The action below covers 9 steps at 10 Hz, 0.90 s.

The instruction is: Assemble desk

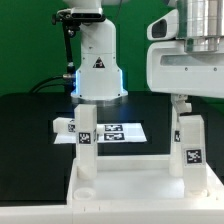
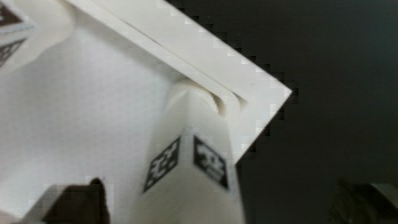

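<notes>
In the lower part of the exterior view, the desk is seen as a wide white tabletop [image 1: 135,190] with a raised rim, lying flat and reaching from left of centre to the exterior view's right edge. Two square white legs are stood upright on it at its far corners. The left leg [image 1: 87,140] rises in the middle of the frame toward the exterior view's left, and the right leg [image 1: 188,145] rises toward the exterior view's right. A black-and-white tag is carried on the facing side of each.

Behind the tabletop, the marker board [image 1: 118,131] is laid flat on the black table [image 1: 30,110]. A small tagged white piece [image 1: 66,125] is found on the board, toward the exterior view's left. The white robot base [image 1: 98,70], marked with a triangle logo, is placed at the upper centre.

The upper right of the exterior view is filled by the arm's white end body, which is held directly above the right leg. Contact cannot be judged from there.

In the wrist view, the gripper [image 2: 222,205] is looked through from above onto one corner of the tabletop [image 2: 89,110]. The leg [image 2: 192,150] is seen standing upright just inside the rim there, with tags on two of its sides. The dark fingers [image 2: 75,203] are spread wide, one on each side of the leg. Clear space is left between them and it, so nothing is gripped and the leg is not touched.
</notes>
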Each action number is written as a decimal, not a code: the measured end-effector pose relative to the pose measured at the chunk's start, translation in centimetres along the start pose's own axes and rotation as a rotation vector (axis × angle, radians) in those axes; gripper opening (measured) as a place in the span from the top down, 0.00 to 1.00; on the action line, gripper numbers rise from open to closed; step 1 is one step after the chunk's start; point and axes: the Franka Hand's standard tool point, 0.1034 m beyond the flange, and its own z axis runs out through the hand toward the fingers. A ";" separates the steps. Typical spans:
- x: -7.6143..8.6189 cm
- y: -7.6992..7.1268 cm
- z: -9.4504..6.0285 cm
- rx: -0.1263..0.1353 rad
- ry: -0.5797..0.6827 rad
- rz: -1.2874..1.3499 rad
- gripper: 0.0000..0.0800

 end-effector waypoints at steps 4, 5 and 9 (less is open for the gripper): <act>1.2 0.4 -0.1 0.001 0.015 -0.386 0.19; 1.7 0.5 -0.1 -0.009 0.030 -0.543 0.19; 1.8 0.4 -0.1 -0.013 0.041 -0.607 0.48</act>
